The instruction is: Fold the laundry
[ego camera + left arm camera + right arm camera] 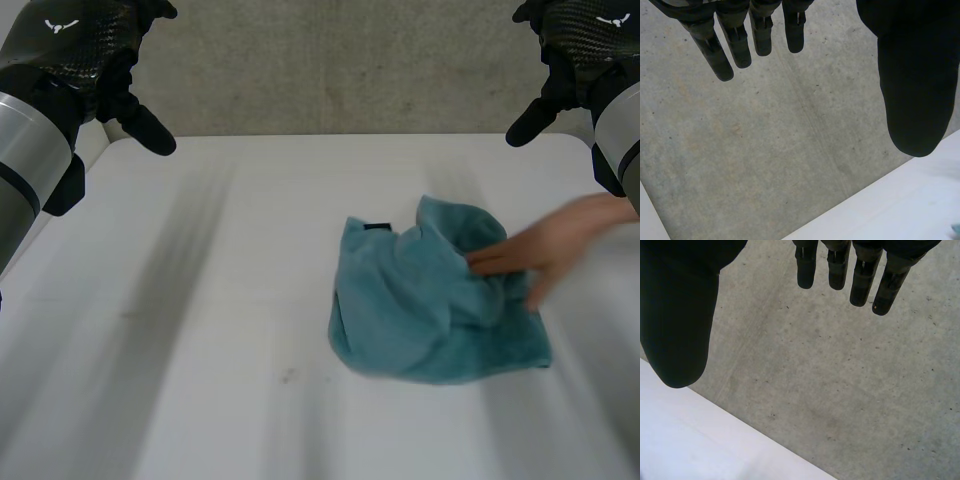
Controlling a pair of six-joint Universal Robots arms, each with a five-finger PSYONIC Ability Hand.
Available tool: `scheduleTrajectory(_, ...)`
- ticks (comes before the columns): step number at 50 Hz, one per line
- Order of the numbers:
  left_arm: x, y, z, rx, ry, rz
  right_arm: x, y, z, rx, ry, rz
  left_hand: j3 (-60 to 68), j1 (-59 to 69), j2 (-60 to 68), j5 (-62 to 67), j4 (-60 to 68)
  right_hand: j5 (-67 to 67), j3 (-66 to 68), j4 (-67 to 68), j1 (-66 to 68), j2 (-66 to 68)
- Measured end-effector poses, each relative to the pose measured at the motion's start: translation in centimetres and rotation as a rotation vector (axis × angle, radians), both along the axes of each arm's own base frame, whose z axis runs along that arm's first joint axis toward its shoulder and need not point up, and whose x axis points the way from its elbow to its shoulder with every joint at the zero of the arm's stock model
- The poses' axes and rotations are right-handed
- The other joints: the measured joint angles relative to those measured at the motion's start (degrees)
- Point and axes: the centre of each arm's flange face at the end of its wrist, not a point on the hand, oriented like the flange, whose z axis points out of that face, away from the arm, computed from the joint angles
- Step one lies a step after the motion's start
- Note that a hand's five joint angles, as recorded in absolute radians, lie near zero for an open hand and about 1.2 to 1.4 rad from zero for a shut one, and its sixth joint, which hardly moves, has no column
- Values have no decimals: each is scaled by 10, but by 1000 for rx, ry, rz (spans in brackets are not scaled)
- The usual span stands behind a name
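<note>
White table [200, 330], flat, matte, with a few small dark specks. Beyond its far edge is a grey concrete wall [765, 150], speckled and faintly streaked.

Left hand [90, 60] is raised at the table's far edge, holding nothing. Its fingers [740, 45] are straight and spread, the thumb set well apart from them. The wall lies beyond the fingertips and the table edge under the thumb. Right hand [575, 50] is the mirror of it: fingers [860, 280] straight, thumb wide, nothing between.

Both arms are cut off at the head view's sides. A person's hand [555, 245] reaches in under the right arm. Its outline is hard to make out and the forearm is cut off. Its fingertips rest on the cloth.

Teal terry towel [430, 310], crumpled, unfolded, lies on the table nearer the right hand than the left, well apart from both. The part under the person's fingertips is bunched into ridges, while the part toward the left hand lies flatter. There is a small dark tag [377, 227] on the towel's far edge.
</note>
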Motion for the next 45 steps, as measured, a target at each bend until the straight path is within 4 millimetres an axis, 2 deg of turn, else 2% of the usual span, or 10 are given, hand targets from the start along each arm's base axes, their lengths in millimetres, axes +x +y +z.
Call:
scheduleTrajectory(17,-1,-2,-4,6,-3,-1,10,-2,-13,39,42,78,0,0,-1,0,0,0,0,0,0,0)
scheduleTrajectory(26,-7,-8,-19,51,-22,-17,16,-1,-58,240,266,139,0,0,-1,0,0,0,0,0,0,0)
scheduleTrajectory(32,-26,-12,-50,138,-64,-100,16,1,-90,398,360,164,0,0,-1,0,0,0,0,0,0,0)
scheduleTrajectory(34,-44,-11,-76,205,-98,-174,15,2,-104,460,378,169,0,0,-1,0,0,0,0,0,0,0)
scheduleTrajectory(36,-47,-10,-81,219,-105,-190,14,2,-107,473,381,169,0,0,-1,0,0,0,0,0,0,0)
scheduleTrajectory(37,-59,-8,-100,263,-129,-238,13,3,-116,507,386,170,0,0,-1,0,0,0,0,0,0,0)
scheduleTrajectory(40,-74,-5,-122,310,-155,-292,12,6,-127,543,389,174,0,0,-1,0,0,0,0,0,0,0)
scheduleTrajectory(41,-85,-3,-138,338,-172,-332,11,8,-132,556,389,176,0,0,-1,0,0,0,0,0,0,0)
scheduleTrajectory(44,-106,3,-166,374,-198,-405,9,11,-146,574,379,183,0,0,0,2,1,0,0,0,0,0)
scheduleTrajectory(45,-106,3,-166,374,-198,-405,9,11,-146,574,379,183,0,0,0,2,1,0,0,0,0,0)
